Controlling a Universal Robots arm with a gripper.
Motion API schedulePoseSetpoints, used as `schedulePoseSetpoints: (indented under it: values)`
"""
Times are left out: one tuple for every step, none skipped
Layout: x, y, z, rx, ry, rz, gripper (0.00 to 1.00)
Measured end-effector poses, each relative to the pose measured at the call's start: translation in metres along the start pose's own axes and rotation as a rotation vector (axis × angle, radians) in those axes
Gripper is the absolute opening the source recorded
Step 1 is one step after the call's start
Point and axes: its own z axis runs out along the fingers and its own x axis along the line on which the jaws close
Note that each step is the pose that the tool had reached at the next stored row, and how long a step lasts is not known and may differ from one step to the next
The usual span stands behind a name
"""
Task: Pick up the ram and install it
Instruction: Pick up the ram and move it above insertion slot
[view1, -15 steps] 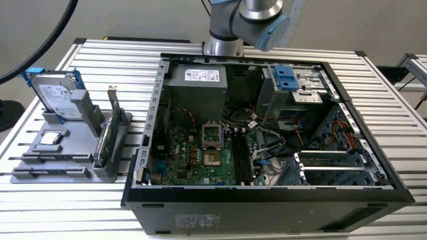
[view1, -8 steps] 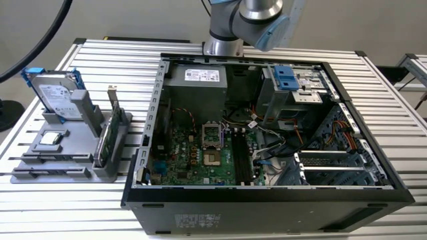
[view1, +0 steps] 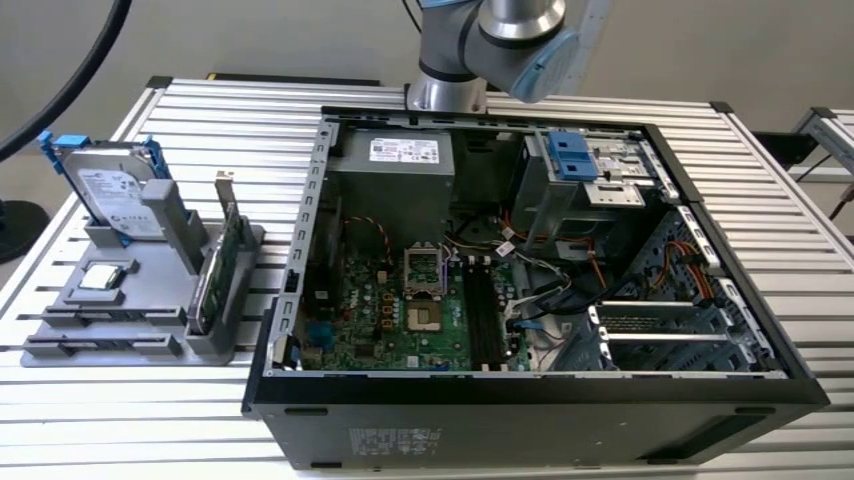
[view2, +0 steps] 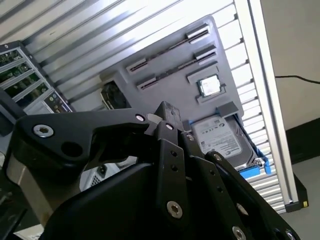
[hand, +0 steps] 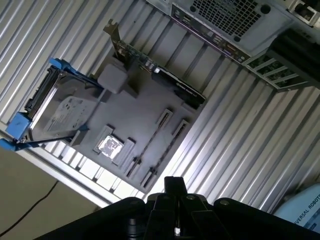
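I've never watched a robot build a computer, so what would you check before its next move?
1. Computer case open, motherboard exposed: ok.
2. Ram spotted in the long holders of the tray: cannot tell; thin dark strips show there.
3. Pincer apart from the tray, touching nothing on it: ok.
4. Motherboard's memory slots free: ok.
5. Hard drive and expansion card standing clear of the long holders: ok.

Ribbed bare-metal table (view1: 227, 110), matt grey plastic holder (view1: 134, 300), glossy metal hard drive (view1: 114, 195), matt black end effector (hand: 173, 184).
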Motion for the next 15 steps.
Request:
schedulePoseSetpoints:
  values:
    - [0.0000,0.0000,0.0000,0.0015,0.0005,0.007,0.00]
    - [0.0001,0.0000,-0.0001,0.0034,0.0013,0.014,0.00]
    - [0.0000,0.0000,-0.0001,0.0054,0.0023,0.021,0.00]
    - [0.0000,0.0000,0.0000,0.0072,0.0032,0.027,0.00]
    - [0.0001,0.0000,-0.0001,0.0090,0.0040,0.034,0.00]
    - [0.0000,0.0000,-0.0001,0.0099,0.0042,0.041,0.00]
    - [0.0000,-0.0001,-0.0001,0.0102,0.0041,0.049,0.00]
    - [0.0000,-0.0001,-0.0001,0.0103,0.0038,0.055,0.00]
    - [0.0000,-0.0001,-0.0001,0.0105,0.0037,0.063,0.00]
    - [0.0000,-0.0001,-0.0001,0.0109,0.0035,0.073,0.00]
    - [0.0000,-0.0001,-0.0002,0.0115,0.0034,0.082,0.00]
    - [0.0000,-0.0001,-0.0001,0.0120,0.0034,0.094,0.00]
    - [0.0001,-0.0002,-0.0002,0.0126,0.0033,0.104,0.00]
    - [0.0001,-0.0002,-0.0001,0.0130,0.0032,0.116,0.00]
    - [0.0002,-0.0002,-0.0001,0.0137,0.0032,0.128,0.00]
